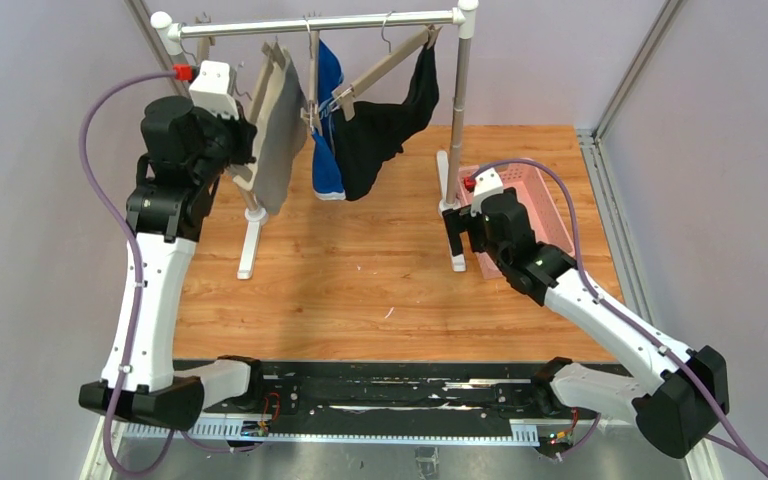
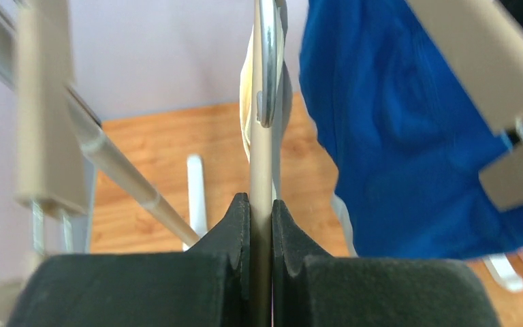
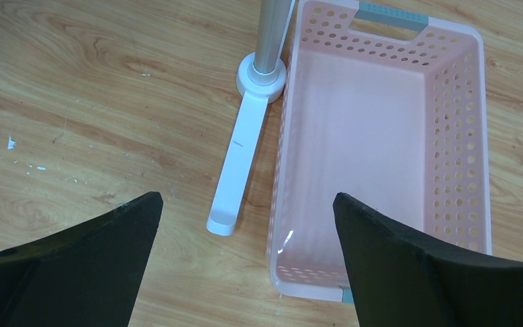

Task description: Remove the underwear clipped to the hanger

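Pink basket (image 3: 457, 129) beside rack (image 1: 320, 24) (underwear (image 1: 385, 130) hanging)

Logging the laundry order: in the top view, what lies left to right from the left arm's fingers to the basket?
left fingers → grey briefs → blue briefs → black briefs → rack's right post → pink basket
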